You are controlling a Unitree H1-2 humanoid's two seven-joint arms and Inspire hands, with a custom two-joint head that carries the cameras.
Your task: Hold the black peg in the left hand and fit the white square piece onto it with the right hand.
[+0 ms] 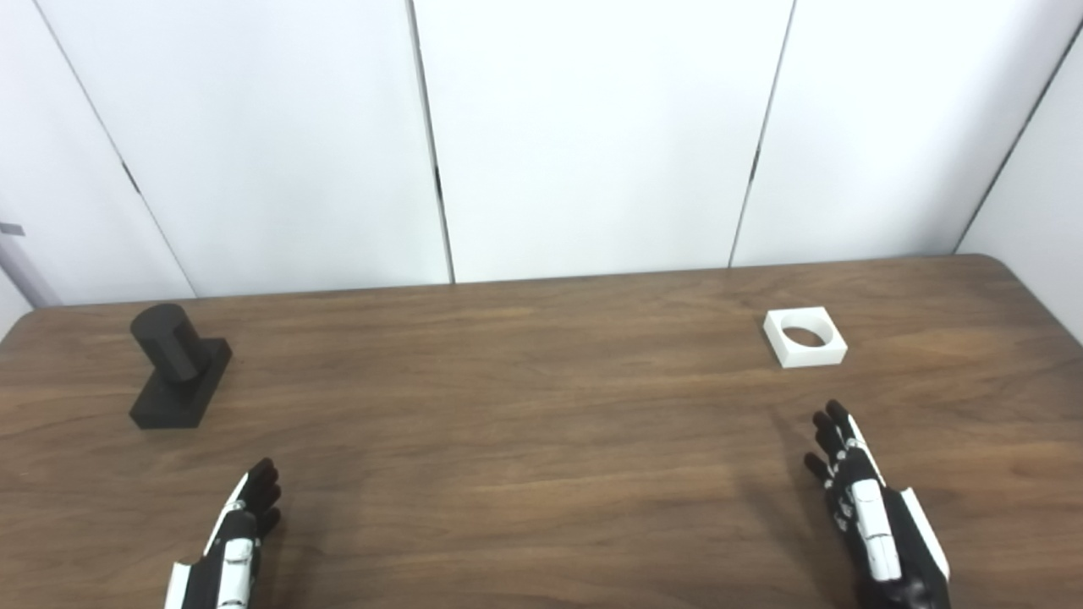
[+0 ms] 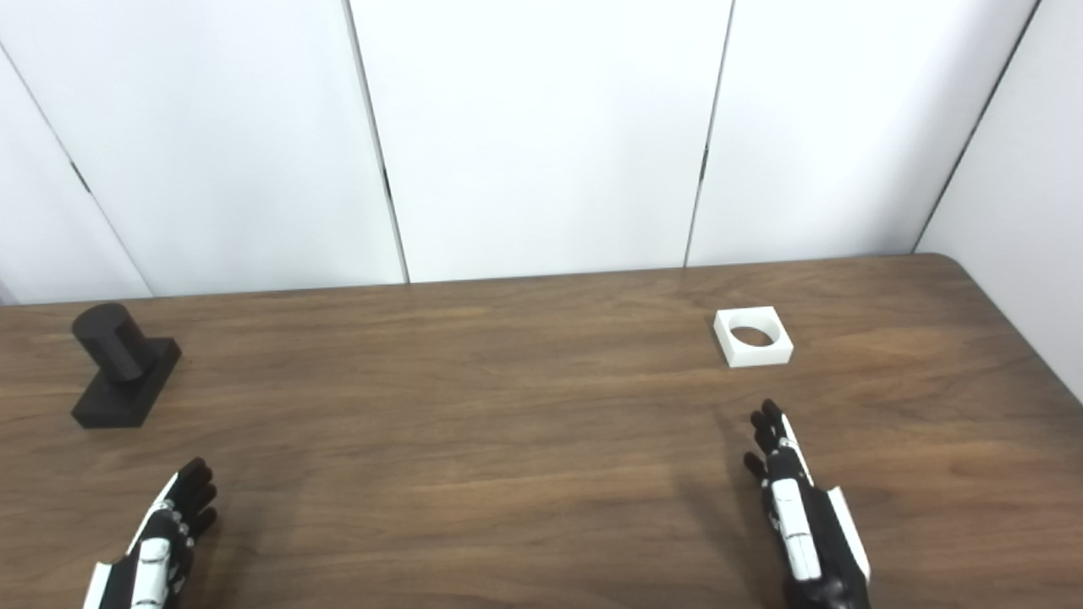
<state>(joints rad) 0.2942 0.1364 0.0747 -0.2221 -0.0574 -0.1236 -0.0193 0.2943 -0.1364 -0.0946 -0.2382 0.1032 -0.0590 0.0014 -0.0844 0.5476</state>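
Nearest to you, both hands sit low over the near edge of the wooden table (image 1: 525, 440), one at each side. Your left hand (image 1: 235, 541) comes in at the near left with its fingers (image 1: 264, 486) stretched forward and lying close alongside one another, holding nothing. Your right hand (image 1: 871, 507) is at the near right, reaching a little farther over the wood than the left one; its fingers (image 1: 833, 431) are also extended and slightly fanned, and it too is empty. Neither hand touches either part.

Look to the far left for the black peg (image 1: 179, 365): a round post standing on a rectangular black base, which rests flat on the table (the post looks to lean slightly toward the far left in these views). It sits well apart from your left hand, farther out and somewhat to the left of it.

At the far right you have the white square piece (image 1: 805, 337), lying flat with its round hole facing up. It is beyond your right hand and a touch to the left of it, near but clearly separate.

Peg and square piece lie well apart, at opposite sides of the table, with bare wood between them. Behind the far edge stand plain white wall panels (image 1: 592, 127).
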